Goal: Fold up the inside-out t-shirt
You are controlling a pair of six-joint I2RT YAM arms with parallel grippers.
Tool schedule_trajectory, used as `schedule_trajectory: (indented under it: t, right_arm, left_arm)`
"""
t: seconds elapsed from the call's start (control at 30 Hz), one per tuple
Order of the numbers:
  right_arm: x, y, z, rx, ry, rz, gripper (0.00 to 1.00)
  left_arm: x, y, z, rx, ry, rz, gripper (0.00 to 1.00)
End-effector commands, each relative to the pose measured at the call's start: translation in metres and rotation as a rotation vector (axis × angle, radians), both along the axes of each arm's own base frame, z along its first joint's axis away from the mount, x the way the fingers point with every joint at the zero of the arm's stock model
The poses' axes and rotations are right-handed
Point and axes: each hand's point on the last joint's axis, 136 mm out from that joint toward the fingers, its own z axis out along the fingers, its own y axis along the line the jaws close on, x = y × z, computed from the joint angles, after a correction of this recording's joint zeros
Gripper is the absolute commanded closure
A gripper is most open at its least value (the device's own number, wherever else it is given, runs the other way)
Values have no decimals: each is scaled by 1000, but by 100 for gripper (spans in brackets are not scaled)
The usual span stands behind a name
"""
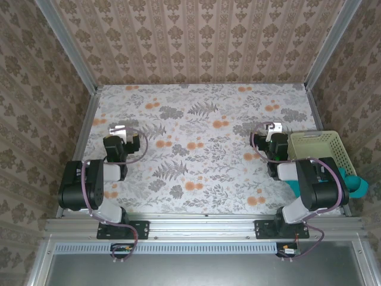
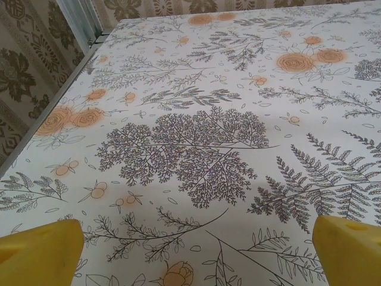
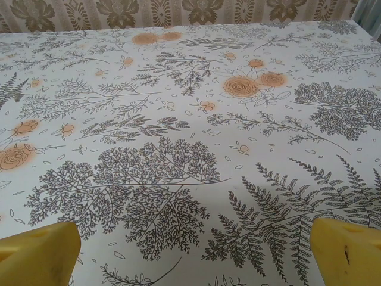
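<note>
While the left tool and right tool hang spread wide over the flowered worktop, gripping nothing, the teal t-shirt lies bunched by the yellow basket (2 plain patches peek out beside the right arm).

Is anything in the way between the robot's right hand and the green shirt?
Yes. The open right gripper faces the table; the t-shirt is bunched behind it at the near end of the yellow basket, partly under the right arm itself. The basket and arm lie between.
</note>
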Motion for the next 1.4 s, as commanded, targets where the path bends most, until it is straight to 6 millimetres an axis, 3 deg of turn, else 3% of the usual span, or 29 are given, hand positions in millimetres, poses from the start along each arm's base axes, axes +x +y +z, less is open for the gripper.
schedule_trajectory:
  t: [0.0,1.13,1.23,1.37]
  right_arm:
    - [5,0,12,-12,-39,-1,0]
    - [5,1,12,-12,-43,5,0]
    - [4,17,19,-31,-38,89,0]
    - [-3,24,31,-52,-63,117,0]
  left_arm:
    - [5,-2,11,13,-36,-6,0]
    - [5,-2,11,15,-40,-6,0]
    - [0,-7,20,18,-58,-36,0]
    - [-11,-17,38,56,-75,-62,0]
